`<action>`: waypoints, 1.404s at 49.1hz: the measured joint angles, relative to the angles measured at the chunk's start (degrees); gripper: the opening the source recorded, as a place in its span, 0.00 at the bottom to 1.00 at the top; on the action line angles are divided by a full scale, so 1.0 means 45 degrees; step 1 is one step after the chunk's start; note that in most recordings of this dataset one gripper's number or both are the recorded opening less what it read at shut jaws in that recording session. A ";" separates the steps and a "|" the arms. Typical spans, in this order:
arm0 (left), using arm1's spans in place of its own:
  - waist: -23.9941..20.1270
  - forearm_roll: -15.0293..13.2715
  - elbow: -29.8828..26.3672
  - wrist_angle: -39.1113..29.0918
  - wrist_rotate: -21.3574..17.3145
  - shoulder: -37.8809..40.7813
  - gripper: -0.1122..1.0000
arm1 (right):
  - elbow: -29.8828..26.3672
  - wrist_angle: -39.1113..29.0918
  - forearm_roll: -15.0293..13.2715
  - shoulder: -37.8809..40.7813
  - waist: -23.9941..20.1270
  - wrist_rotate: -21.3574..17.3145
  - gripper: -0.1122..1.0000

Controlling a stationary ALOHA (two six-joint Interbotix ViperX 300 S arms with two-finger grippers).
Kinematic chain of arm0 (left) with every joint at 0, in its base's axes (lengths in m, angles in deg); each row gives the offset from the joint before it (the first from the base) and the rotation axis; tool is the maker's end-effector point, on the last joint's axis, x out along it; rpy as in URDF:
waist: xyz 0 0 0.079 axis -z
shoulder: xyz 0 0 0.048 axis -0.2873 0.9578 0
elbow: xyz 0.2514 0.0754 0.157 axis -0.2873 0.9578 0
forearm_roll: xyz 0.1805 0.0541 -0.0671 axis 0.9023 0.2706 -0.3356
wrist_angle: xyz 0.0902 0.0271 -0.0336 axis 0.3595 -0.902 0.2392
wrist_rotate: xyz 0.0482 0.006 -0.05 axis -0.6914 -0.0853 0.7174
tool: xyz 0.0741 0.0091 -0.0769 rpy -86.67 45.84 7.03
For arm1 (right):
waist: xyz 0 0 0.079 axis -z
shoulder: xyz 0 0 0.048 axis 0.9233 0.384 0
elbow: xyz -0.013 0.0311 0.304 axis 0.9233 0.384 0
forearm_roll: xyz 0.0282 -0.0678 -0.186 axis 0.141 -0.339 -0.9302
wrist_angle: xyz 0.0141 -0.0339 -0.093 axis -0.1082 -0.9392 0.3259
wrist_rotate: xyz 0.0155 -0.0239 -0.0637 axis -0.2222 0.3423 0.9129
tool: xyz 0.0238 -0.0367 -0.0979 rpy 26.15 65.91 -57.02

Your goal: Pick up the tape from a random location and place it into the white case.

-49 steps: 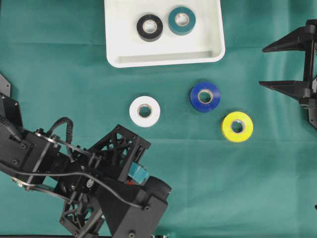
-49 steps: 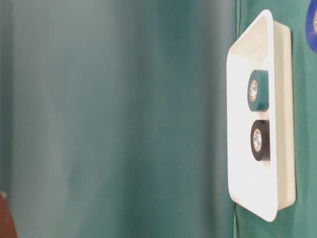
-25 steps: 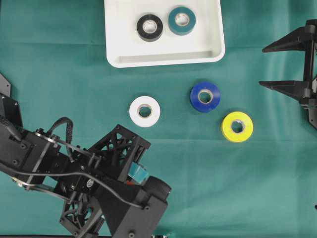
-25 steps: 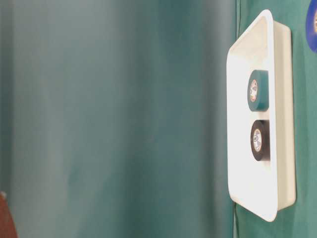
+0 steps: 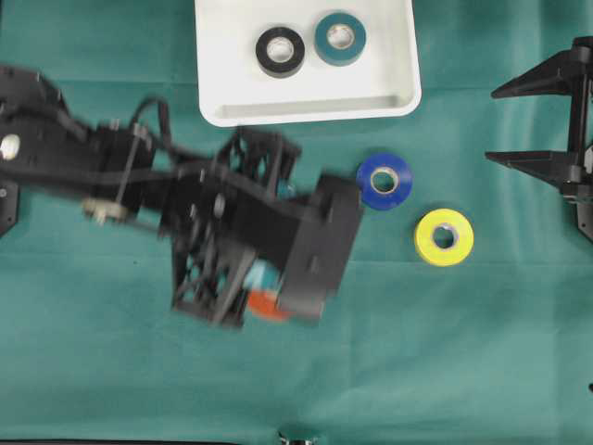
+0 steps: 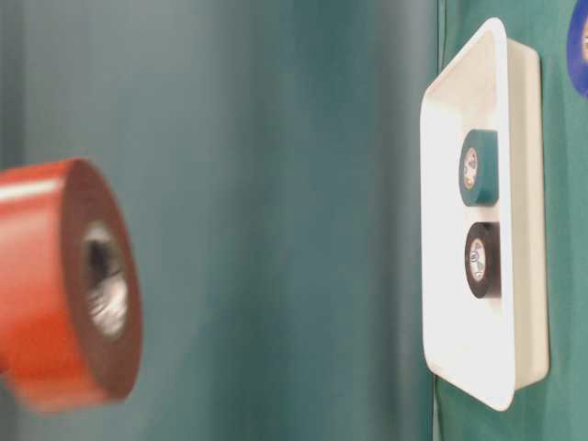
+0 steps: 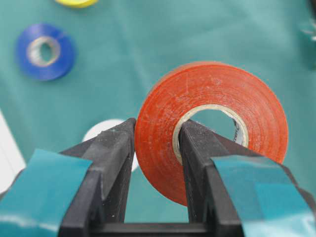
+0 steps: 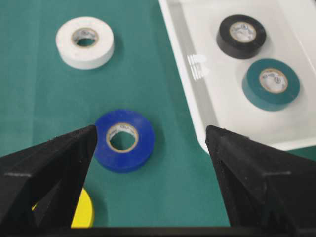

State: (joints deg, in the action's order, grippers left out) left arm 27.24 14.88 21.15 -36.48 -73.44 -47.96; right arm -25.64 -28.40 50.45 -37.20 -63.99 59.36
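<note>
A red tape roll [image 7: 160, 148] hangs above the green cloth, with my left gripper [image 7: 157, 129] shut on its wall: one finger is in the core, the other on the outside. From above, the roll [image 5: 266, 304] shows under the blurred left arm, below and left of the white case [image 5: 371, 88]. At table level the roll [image 6: 55, 285] looms large at the left. The case holds a black roll [image 5: 280, 51] and a teal roll [image 5: 339, 38]. My right gripper [image 5: 508, 125] stands open at the right edge, holding nothing.
A blue roll [image 5: 384, 180] and a yellow roll [image 5: 444, 236] lie on the cloth right of the left arm. A white roll [image 8: 85, 42] lies left of the blue one and is hidden under the arm in the overhead view.
The left arm has swung up from the lower left toward the middle, carrying the red roll and now covering the white roll. The right arm has not moved.
</note>
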 measured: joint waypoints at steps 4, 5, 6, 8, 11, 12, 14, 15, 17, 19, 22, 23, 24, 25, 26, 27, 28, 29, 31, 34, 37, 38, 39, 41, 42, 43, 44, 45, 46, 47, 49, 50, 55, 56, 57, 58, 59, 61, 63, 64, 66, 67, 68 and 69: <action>-0.0547 0.0000 0.0078 0.0020 -0.0039 -0.0117 0.30 | 0.0000 0.0000 0.0020 -0.0020 0.0000 0.0000 0.89; -0.0703 0.0000 0.0098 0.0000 -0.0059 -0.0137 0.30 | 0.0000 0.0000 0.0000 -0.0020 0.0000 0.0000 0.89; -0.0879 0.0000 0.0117 0.0000 -0.0117 -0.0176 0.30 | 0.0000 0.0000 0.0000 -0.0020 0.0000 0.0000 0.89; -0.1211 0.0020 0.0137 0.0000 -0.0293 -0.0234 0.30 | 0.0000 0.0000 0.0000 -0.0020 0.0000 0.0000 0.89; -0.1738 0.0020 0.0137 0.0000 -0.0527 -0.0273 0.30 | 0.0000 0.0000 0.0000 -0.0039 0.0000 0.0000 0.89; -0.1895 0.0000 0.0137 0.0000 -0.0645 -0.0293 0.30 | 0.0000 0.0000 0.0000 -0.0039 0.0000 0.0020 0.89; -0.2188 0.0000 0.0137 0.0000 -0.0898 -0.0293 0.30 | 0.0000 0.0000 0.0020 -0.0039 0.0000 0.0000 0.89; -0.2324 0.0000 0.0137 0.0000 -0.0977 -0.0293 0.30 | 0.0000 0.0000 0.0000 -0.0020 0.0000 0.0000 0.89; -0.2578 0.0020 0.0137 0.0000 -0.1074 -0.0293 0.30 | 0.0000 0.0000 0.0000 -0.0039 0.0000 0.0000 0.89; -0.2871 0.0000 0.0137 0.0000 -0.1289 -0.0312 0.30 | 0.0000 0.0000 0.0000 -0.0039 0.0000 0.0000 0.89; -0.3301 0.0000 0.0137 0.0000 -0.1387 -0.0293 0.30 | 0.0000 -0.0020 0.0000 -0.0039 0.0000 0.0000 0.89; -0.3457 0.0000 0.0156 0.0000 -0.1426 -0.0293 0.30 | 0.0000 -0.0020 0.0000 -0.0020 0.0000 0.0000 0.89; -0.3652 0.0000 0.0137 0.0000 -0.1484 -0.0293 0.30 | 0.0000 0.0000 0.0000 -0.0039 0.0000 0.0000 0.89; -0.3828 0.0020 0.0156 0.0000 -0.1523 -0.0312 0.30 | 0.0000 -0.0020 0.0020 -0.0039 0.0000 0.0000 0.89; -0.3984 0.0000 0.0156 -0.0020 -0.1563 -0.0293 0.30 | 0.0000 -0.0020 0.0000 -0.0039 0.0000 0.0000 0.89; -0.4141 0.0020 0.0156 -0.0020 -0.1582 -0.0293 0.30 | 0.0000 -0.0020 0.0000 -0.0020 0.0000 0.0000 0.89; -0.4316 0.0000 0.0156 -0.0020 -0.1621 -0.0293 0.30 | 0.0000 -0.0020 0.0000 -0.0039 0.0000 0.0000 0.89; -0.4473 0.0020 0.0156 -0.0039 -0.1621 -0.0293 0.30 | 0.0000 -0.0020 0.0020 -0.0039 0.0000 0.0000 0.89; -0.4727 0.0020 0.0156 -0.0039 -0.1621 -0.0293 0.30 | 0.0000 -0.0020 0.0000 -0.0039 0.0000 0.0000 0.89; -0.5078 0.0020 0.0156 -0.0059 -0.1699 -0.0312 0.30 | 0.0000 -0.0020 0.0000 -0.0039 0.0000 0.0000 0.89; -0.5332 0.0020 0.0156 -0.0059 -0.1758 -0.0312 0.30 | 0.0000 -0.0039 0.0000 -0.0039 0.0000 0.0000 0.89; -0.5410 0.0000 0.0156 -0.0078 -0.1738 -0.0293 0.30 | 0.0000 -0.0039 0.0000 -0.0039 0.0000 0.0000 0.89; -0.5469 0.0020 0.0156 -0.0078 -0.1758 -0.0312 0.30 | 0.0000 -0.0059 0.0020 -0.0020 0.0000 0.0000 0.89; -0.5645 0.0020 0.0156 -0.0078 -0.1758 -0.0293 0.30 | 0.0000 -0.0098 0.0000 -0.0039 0.0000 0.0000 0.89; -0.5742 0.0020 0.0156 -0.0078 -0.1758 -0.0312 0.30 | 0.0000 -0.0098 0.0000 -0.0039 0.0000 0.0000 0.89; -0.5840 0.0000 0.0176 -0.0078 -0.1738 -0.0293 0.30 | 0.0000 -0.0098 0.0000 -0.0020 0.0000 0.0000 0.89; -0.5957 0.0000 0.0176 -0.0098 -0.1758 -0.0293 0.30 | 0.0000 -0.0117 0.0020 -0.0039 0.0000 0.0000 0.89; -0.6055 0.0020 0.0176 -0.0098 -0.1738 -0.0312 0.30 | 0.0000 -0.0137 0.0020 -0.0039 0.0000 0.0000 0.89; -0.6211 0.0020 0.0176 -0.0117 -0.1738 -0.0312 0.30 | 0.0000 -0.0137 0.0000 -0.0039 0.0000 0.0000 0.89; -0.6309 0.0020 0.0176 -0.0117 -0.1758 -0.0312 0.30 | 0.0000 -0.0156 0.0020 -0.0039 0.0000 0.0000 0.89; -0.6523 0.0000 0.0176 -0.0137 -0.1758 -0.0293 0.30 | 0.0000 -0.0156 0.0020 -0.0020 0.0000 0.0020 0.89; -0.6621 0.0020 0.0176 -0.0137 -0.1758 -0.0293 0.30 | 0.0000 -0.0156 0.0000 -0.0020 0.0000 0.0000 0.89; -0.6953 0.0020 0.0195 -0.0176 -0.1758 -0.0293 0.30 | 0.0000 -0.0156 0.0000 -0.0020 0.0000 0.0000 0.89; -0.6992 0.0000 0.0195 -0.0195 -0.1758 -0.0293 0.30 | 0.0000 -0.0156 0.0000 -0.0039 0.0000 0.0000 0.89; -0.7012 0.0020 0.0215 -0.0195 -0.1758 -0.0293 0.30 | 0.0000 -0.0156 0.0000 -0.0039 0.0000 0.0020 0.89; -0.7051 0.0000 0.0234 -0.0195 -0.1758 -0.0293 0.30 | 0.0000 -0.0156 0.0000 -0.0039 0.0000 0.0000 0.89; -0.7051 0.0020 0.0234 -0.0195 -0.1758 -0.0312 0.30 | 0.0000 -0.0156 0.0000 -0.0039 0.0000 0.0000 0.89; -0.7070 0.0020 0.0254 -0.0176 -0.1816 -0.0293 0.30 | 0.0000 -0.0156 0.0000 -0.0039 0.0000 0.0020 0.89; -0.7051 0.0020 0.0273 -0.0195 -0.1895 -0.0293 0.30 | 0.0000 -0.0176 -0.0020 -0.0039 0.0020 0.0000 0.89; -0.7070 0.0000 0.0293 -0.0195 -0.1914 -0.0312 0.30 | 0.0000 -0.0156 -0.0020 -0.0039 0.0020 0.0020 0.89; -0.7051 0.0000 0.0313 -0.0195 -0.1934 -0.0293 0.30 | 0.0000 -0.0156 -0.0020 -0.0020 0.0039 0.0020 0.89; -0.7051 0.0000 0.0332 -0.0195 -0.1934 -0.0293 0.30 | 0.0000 -0.0176 -0.0020 -0.0039 0.0059 0.0020 0.89; -0.7051 0.0020 0.0332 -0.0195 -0.1934 -0.0293 0.30 | 0.0000 -0.0156 -0.0020 -0.0039 0.0078 0.0020 0.89; -0.7070 0.0020 0.0332 -0.0195 -0.1934 -0.0293 0.30 | 0.0000 -0.0156 -0.0020 -0.0039 0.0098 0.0020 0.89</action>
State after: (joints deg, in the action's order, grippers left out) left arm -4.57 14.97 22.64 -37.36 -82.14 -49.28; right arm -25.64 -29.11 50.36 -37.37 -63.55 59.44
